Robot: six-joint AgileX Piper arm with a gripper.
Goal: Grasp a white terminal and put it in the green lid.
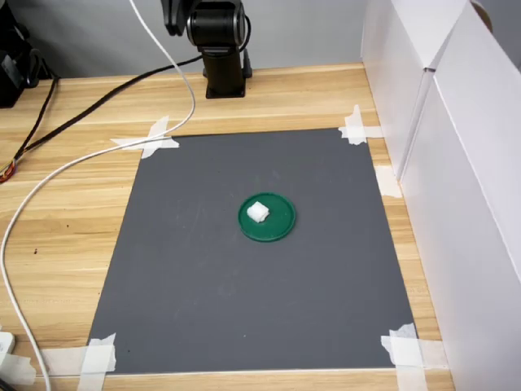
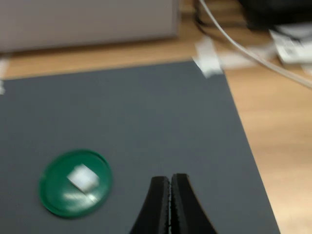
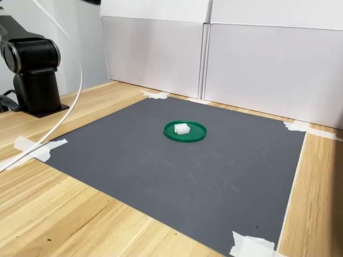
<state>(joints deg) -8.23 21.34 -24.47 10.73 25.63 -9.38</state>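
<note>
Gripper: in the wrist view the gripper (image 2: 170, 187) hangs above the bare mat, its two black fingers (image 2: 158, 204) pressed together with nothing between them.
Mat: a dark grey mat (image 1: 260, 277) lies flat on the wooden table (image 1: 65, 236), its corners held by white tape strips (image 1: 98, 357).
Green lid: the green lid (image 1: 277, 226) rests near the middle of the mat, apart from the gripper.
White terminal: the white terminal (image 1: 258, 213) sits inside the lid, toward the first exterior view's left of its centre.
Arm base: the black arm base (image 1: 221, 49) stands on the table beyond the mat's far edge.
Cable: a white cable (image 1: 106, 151) trails across the wood.
Panels: white panels (image 3: 214, 53) wall the table's side.
</note>
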